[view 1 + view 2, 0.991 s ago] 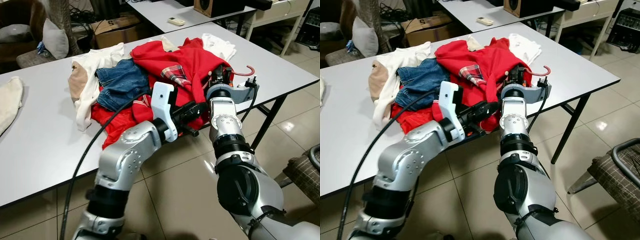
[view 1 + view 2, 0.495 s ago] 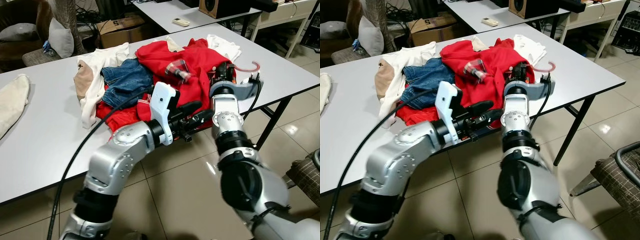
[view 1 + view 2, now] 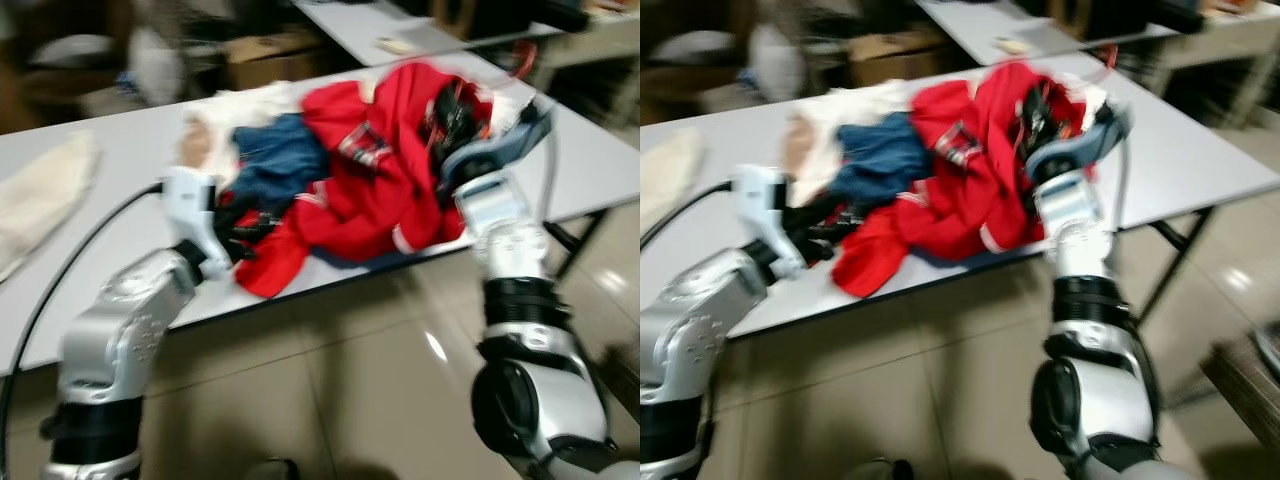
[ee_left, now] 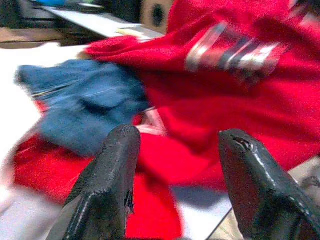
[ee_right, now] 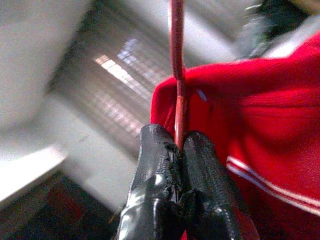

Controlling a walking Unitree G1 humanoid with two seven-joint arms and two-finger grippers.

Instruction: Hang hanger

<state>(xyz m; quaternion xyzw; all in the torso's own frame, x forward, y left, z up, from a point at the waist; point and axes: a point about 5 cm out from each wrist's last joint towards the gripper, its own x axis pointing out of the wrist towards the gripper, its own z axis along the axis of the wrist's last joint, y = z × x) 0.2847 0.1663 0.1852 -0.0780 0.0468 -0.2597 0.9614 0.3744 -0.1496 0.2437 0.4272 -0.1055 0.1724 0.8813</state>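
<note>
right wrist view: right gripper (image 5: 179, 145) clamped on thin red plastic hanger (image 5: 176, 60); left gripper (image 4: 175, 150) fingers apart at 9 o'clock of red knitted garment (image 3: 385, 185) on grey-white table (image 3: 90, 270); no legible writing.

Red hanger (image 5: 176, 75), thin rod rising upright from between the pressed-together fingertips of the right gripper (image 5: 181, 145), curved hook end (image 3: 524, 58) blurred above the counter (image 3: 590, 150), red garment (image 3: 385, 175) draped on it, lifted over the clothes pile
</note>
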